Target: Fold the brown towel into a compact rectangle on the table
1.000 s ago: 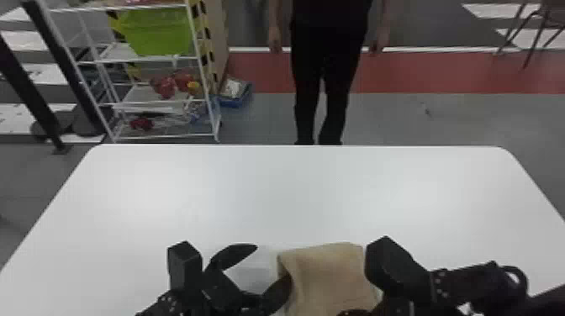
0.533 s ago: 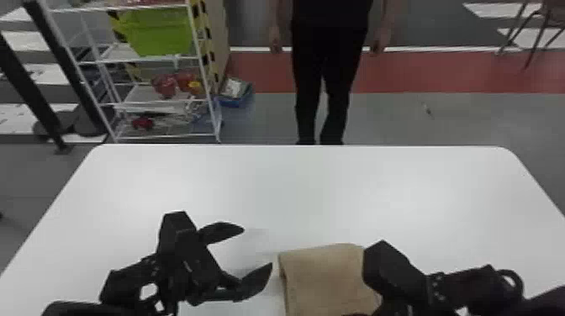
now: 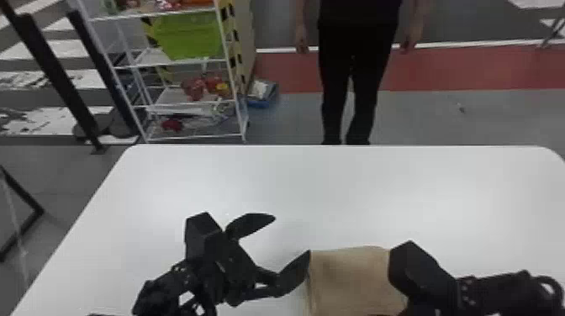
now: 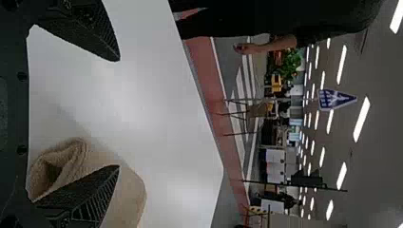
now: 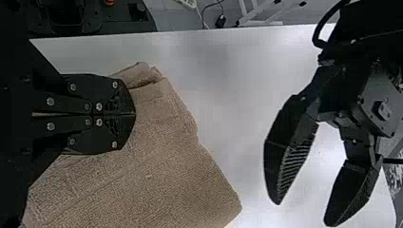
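While the white table [image 3: 294, 189] is taking up most of the head view, a white rack [image 3: 195, 136] is standing beyond its far edge, over toward the left, and a green bin [image 3: 189, 35] is sitting on one of the shelves. Now to the star of the show: the brown towel [image 3: 349, 277] is lying folded on the near part of the table, between the two grippers. Layers are showing along its edge in the right wrist view, and one end is curling into an open loop in the left wrist view (rather like a pastry, that). On the towel's left side, the left gripper [image 3: 291, 235] is holding its fingers wide apart, nothing clamped between them, and one finger is overlapping the cloth in its own wrist view [image 4: 119, 113]; whether they are touching, I cannot tell. Across on the right side, the right gripper [image 3: 416, 269] is covering part of the towel's right edge. Up close, its fingers [image 5: 111, 135] are pressing together, tips lying over the cloth, though I cannot tell whether any fabric is getting pinched between them.
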Robot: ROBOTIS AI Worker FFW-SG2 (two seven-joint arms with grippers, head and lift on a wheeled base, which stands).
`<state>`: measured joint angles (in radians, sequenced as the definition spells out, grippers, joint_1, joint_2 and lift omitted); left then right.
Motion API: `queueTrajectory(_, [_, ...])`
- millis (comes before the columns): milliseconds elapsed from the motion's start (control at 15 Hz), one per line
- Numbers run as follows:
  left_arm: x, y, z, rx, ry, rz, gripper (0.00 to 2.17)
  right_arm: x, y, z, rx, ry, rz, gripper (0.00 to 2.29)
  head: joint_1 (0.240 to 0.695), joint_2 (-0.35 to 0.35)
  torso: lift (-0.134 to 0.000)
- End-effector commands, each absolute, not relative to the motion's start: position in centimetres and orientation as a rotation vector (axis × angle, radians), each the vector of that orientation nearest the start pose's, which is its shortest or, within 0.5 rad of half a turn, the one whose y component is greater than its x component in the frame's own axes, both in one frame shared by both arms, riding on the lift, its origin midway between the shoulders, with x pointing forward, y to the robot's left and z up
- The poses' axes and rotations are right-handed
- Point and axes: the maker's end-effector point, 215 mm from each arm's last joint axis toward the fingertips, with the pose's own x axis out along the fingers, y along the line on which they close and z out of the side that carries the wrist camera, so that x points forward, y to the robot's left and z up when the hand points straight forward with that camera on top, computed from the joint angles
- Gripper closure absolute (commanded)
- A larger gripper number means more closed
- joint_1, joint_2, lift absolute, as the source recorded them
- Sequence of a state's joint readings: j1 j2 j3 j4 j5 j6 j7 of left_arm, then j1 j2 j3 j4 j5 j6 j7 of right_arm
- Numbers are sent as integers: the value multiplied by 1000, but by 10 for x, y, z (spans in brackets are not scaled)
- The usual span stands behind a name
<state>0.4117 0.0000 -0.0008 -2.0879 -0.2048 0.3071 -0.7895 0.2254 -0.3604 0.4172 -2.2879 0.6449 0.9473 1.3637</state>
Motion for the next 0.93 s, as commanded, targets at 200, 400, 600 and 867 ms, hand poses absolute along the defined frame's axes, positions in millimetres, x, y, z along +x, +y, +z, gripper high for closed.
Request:
queueTrajectory(200, [411,47,-403,206,282,-779,80,287,-62,-432,-472,846,1266,1754,695,5,-123])
queueTrajectory(400, [423,43,-427,316,300,-744,80,287,-61,-431,-471,844,1267,1754,695,-17,-123])
queueTrajectory(600, [431,53,-438,352,318,-716,83,288,-64,-432,-475,846,1262,1754,695,-22,-123])
queueTrajectory(867, [431,55,-449,348,341,-720,83,292,-66,-422,-460,825,1250,1754,695,-15,-123])
